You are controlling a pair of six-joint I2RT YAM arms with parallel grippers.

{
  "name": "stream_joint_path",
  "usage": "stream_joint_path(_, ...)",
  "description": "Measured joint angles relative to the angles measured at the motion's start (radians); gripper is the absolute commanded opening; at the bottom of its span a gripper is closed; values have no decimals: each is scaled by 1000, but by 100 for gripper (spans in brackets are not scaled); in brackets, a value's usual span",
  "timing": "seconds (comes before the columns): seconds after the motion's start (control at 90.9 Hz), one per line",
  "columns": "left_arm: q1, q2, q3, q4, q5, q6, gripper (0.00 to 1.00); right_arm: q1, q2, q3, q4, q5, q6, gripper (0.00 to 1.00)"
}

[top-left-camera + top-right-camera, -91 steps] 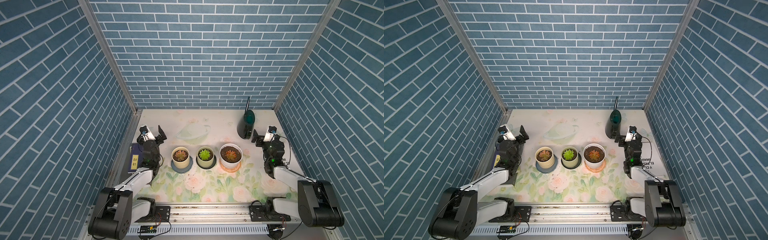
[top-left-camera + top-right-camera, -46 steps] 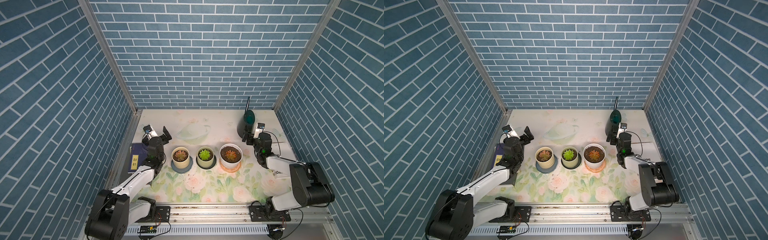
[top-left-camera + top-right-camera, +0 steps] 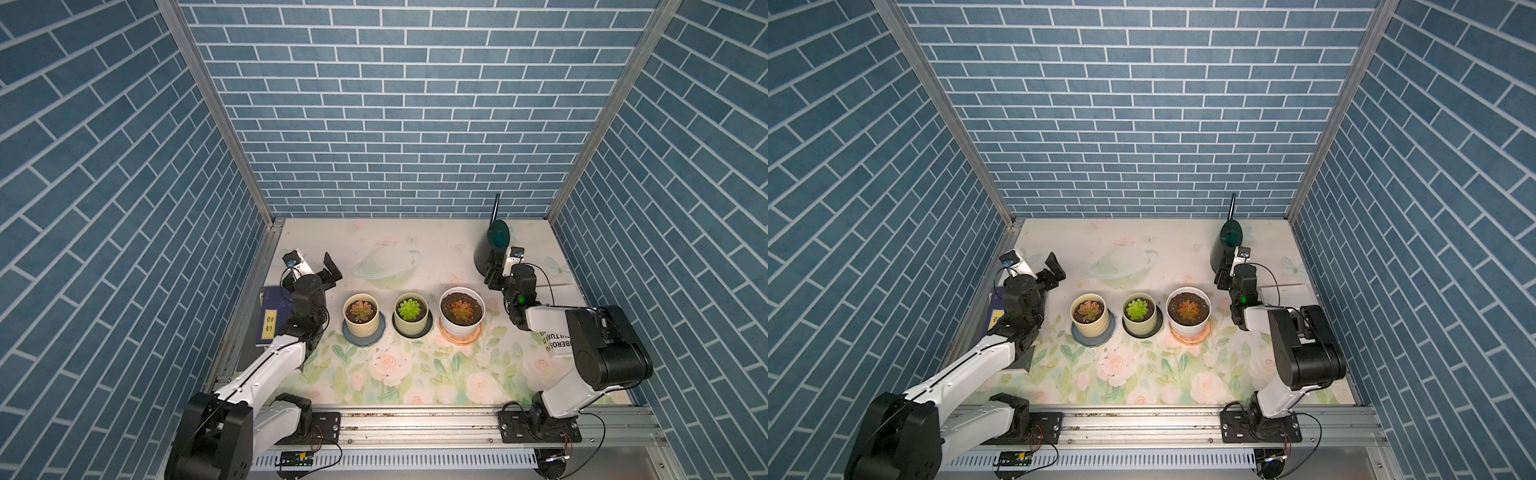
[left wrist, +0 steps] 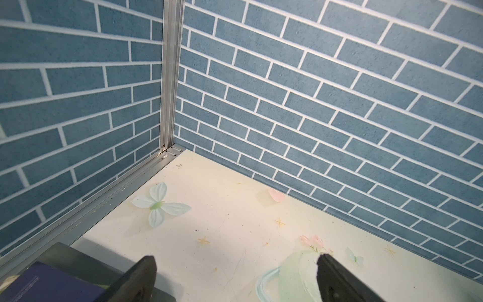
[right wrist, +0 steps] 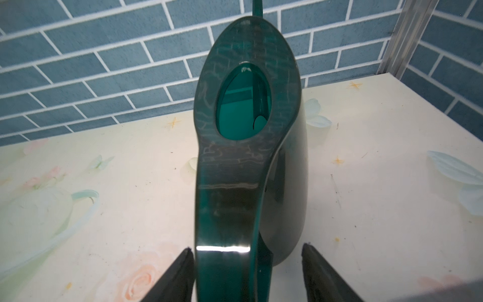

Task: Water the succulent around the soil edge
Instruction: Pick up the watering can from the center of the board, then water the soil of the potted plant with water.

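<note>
A dark green translucent watering can (image 3: 496, 241) (image 3: 1230, 240) stands upright at the back right, spout toward the back wall. My right gripper (image 3: 492, 272) (image 5: 247, 248) is open around its handle (image 5: 224, 222): one finger touches the handle's side, the other stands a gap away. Three potted succulents stand in a row: a reddish one in a cream pot (image 3: 360, 318), a green one (image 3: 410, 309), and an orange-red one in a white pot (image 3: 460, 308). My left gripper (image 3: 330, 274) (image 4: 235, 257) is open and empty, left of the pots.
A dark blue book (image 3: 272, 311) lies by the left rail under my left arm. A white printed book (image 3: 555, 343) lies under my right arm. Each pot stands on a saucer (image 3: 363, 336). Brick walls enclose three sides.
My right arm swung in to the watering can and its jaws narrowed around the handle. My left arm shifted slightly toward the middle.
</note>
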Motion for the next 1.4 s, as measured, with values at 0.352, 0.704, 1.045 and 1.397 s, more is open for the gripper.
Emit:
stream_joint_path(0.352,0,-16,11,-53,11,-11,100,0,-158,-6,-146,0,-46,15)
stream_joint_path(0.704,0,-30,77,-161,150,-49,100,0,-389,234,-741,-162,-458,0)
stream_joint_path(1.045,0,-26,82,-179,326,-51,100,-8,-479,669,-1380,-228,-874,0)
stream_joint_path(1.397,0,-23,84,-164,451,-39,100,-9,-636,830,-1830,-229,-1132,0)
